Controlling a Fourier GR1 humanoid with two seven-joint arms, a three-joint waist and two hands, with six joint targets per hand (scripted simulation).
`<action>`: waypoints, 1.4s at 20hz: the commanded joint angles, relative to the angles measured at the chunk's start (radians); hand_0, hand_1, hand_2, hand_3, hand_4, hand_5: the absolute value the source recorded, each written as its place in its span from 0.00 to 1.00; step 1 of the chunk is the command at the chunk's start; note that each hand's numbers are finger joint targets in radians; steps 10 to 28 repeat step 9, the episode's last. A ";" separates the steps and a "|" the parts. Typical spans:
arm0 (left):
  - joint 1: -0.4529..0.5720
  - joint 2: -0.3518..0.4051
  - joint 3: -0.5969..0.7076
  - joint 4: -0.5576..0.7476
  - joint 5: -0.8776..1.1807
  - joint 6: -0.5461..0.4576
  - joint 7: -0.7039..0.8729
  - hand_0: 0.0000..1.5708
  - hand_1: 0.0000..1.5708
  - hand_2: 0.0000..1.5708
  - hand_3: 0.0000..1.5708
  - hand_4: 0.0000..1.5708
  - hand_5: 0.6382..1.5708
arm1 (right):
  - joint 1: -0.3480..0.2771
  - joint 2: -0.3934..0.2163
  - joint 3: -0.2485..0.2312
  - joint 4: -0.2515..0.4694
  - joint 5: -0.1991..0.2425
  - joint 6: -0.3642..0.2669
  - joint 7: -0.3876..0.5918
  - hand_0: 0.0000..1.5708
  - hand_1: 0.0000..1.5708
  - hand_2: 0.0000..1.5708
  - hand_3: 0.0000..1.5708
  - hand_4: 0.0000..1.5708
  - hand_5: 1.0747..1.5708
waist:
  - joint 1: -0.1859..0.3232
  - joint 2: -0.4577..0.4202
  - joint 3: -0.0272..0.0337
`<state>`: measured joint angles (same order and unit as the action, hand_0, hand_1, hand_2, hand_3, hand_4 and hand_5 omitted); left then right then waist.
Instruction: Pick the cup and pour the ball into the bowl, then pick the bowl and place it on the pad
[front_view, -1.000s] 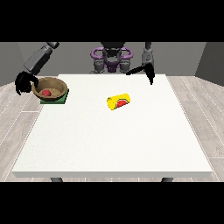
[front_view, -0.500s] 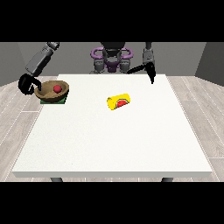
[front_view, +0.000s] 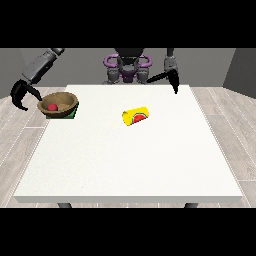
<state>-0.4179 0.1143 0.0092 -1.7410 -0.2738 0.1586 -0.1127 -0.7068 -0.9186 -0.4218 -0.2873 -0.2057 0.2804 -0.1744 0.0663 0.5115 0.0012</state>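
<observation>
We judge the task nearly finished. The red ball (front_view: 53, 107) already lies inside the wooden bowl (front_view: 59, 103), and the bowl sits on the green pad (front_view: 71, 115) at the tabletop's (front_view: 130, 165) far left corner. The yellow cup (front_view: 136, 115) lies on its side near the tabletop's middle. The hand at the view's left (front_view: 21, 94) hangs just beside the bowl, fingers curled, grasping nothing. The hand at the view's right (front_view: 173, 80) hovers over the far edge; we cannot tell its state.
</observation>
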 joint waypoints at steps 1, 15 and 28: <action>0.035 -0.011 -0.005 -0.010 0.013 -0.008 -0.001 0.00 0.00 0.00 0.00 0.00 1.00 | 0.002 -0.015 0.008 -0.001 0.009 0.019 0.011 0.00 0.00 0.24 0.10 0.00 0.83 | -0.021 -0.024 -0.0001; 0.036 -0.021 0.012 0.095 0.011 -0.001 0.026 0.00 0.00 0.00 0.00 0.00 1.00 | -0.088 -0.133 -0.025 -0.021 -0.048 0.177 0.176 0.00 0.00 0.12 0.18 0.00 0.86 | -0.051 -0.158 -0.0025; 0.036 -0.021 0.012 0.095 0.011 -0.001 0.026 0.00 0.00 0.00 0.00 0.00 1.00 | -0.088 -0.133 -0.025 -0.021 -0.048 0.177 0.176 0.00 0.00 0.12 0.18 0.00 0.86 | -0.051 -0.158 -0.0025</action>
